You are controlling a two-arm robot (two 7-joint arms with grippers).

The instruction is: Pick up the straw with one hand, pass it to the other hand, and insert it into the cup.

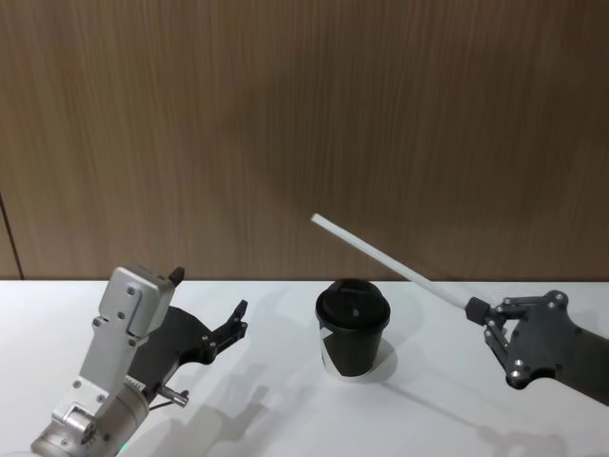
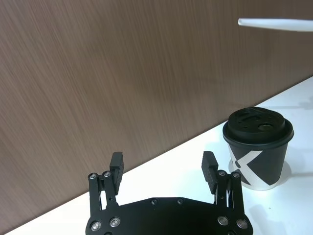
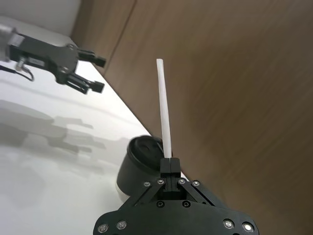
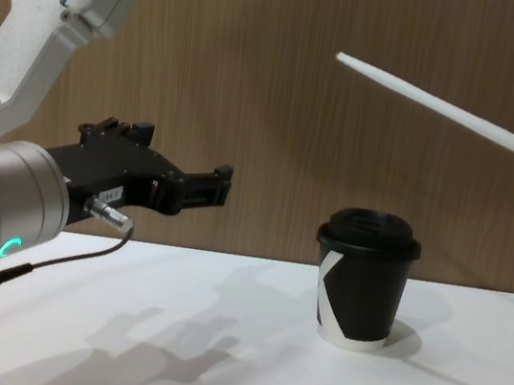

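The white straw (image 1: 390, 262) hangs tilted in the air, its free end pointing up and left above the cup (image 1: 352, 328). My all-black right gripper (image 1: 474, 309) is shut on its lower end, right of the cup. The right wrist view has the straw (image 3: 164, 107) rising out of the shut fingertips, with the cup (image 3: 139, 164) behind. The black lidded cup (image 4: 363, 276) stands upright on the white table. Left of the cup, my left gripper (image 1: 209, 295) with its silver wrist hovers open and holds nothing; it faces the cup (image 2: 258, 147) and the straw tip (image 2: 276, 24).
A white table (image 1: 285, 409) carries the cup, with a brown wood-grain wall (image 1: 304, 114) right behind it. A thin dark cable (image 4: 62, 265) hangs from the left wrist. Bare table lies between the left gripper and the cup.
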